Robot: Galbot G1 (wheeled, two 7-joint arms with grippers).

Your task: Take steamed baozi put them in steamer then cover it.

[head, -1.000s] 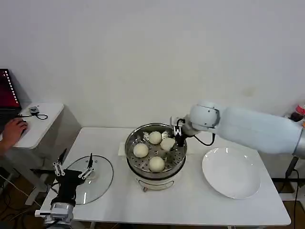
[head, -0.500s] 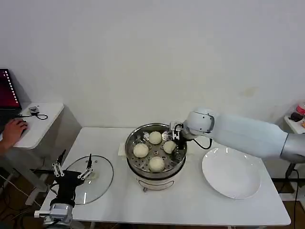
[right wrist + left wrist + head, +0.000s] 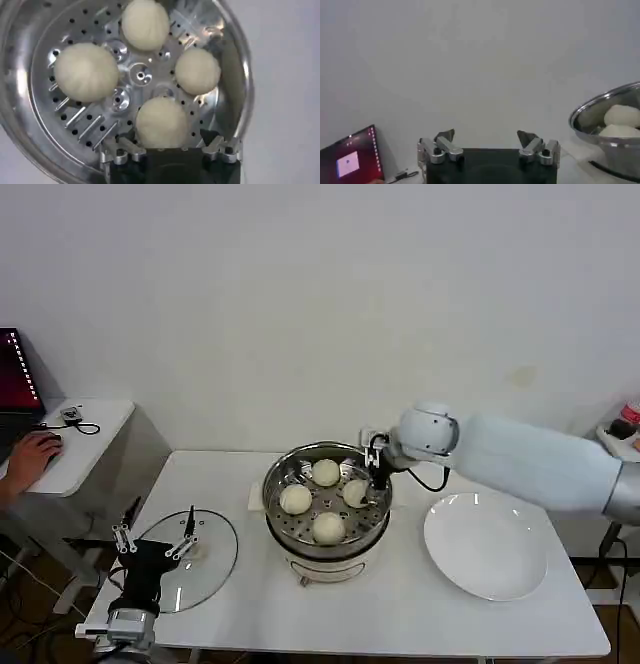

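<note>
Over steamer (image 3: 327,502): right gripper (image 3: 377,469) open, nearest baozi (image 3: 162,122) between fingers, unclamped.

Steamer (image 3: 327,502): shiny polished steel, perforated metal tray w/ mirror glare. Baozi (image 3: 162,121): matt, smooth dough, faint pleats. Cover (image 3: 190,559), near left: clear glossy glass. Plate (image 3: 487,546): glossy white. Table (image 3: 400,614): matt white.

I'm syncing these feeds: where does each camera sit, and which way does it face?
Head: high on the robot, looking down at the table, both arms showing.
Left wrist: high over the cover, facing the wall; left gripper open.
Right wrist: above the steamer, looking down; right gripper open.
All share the steamer and the baozi.
</note>
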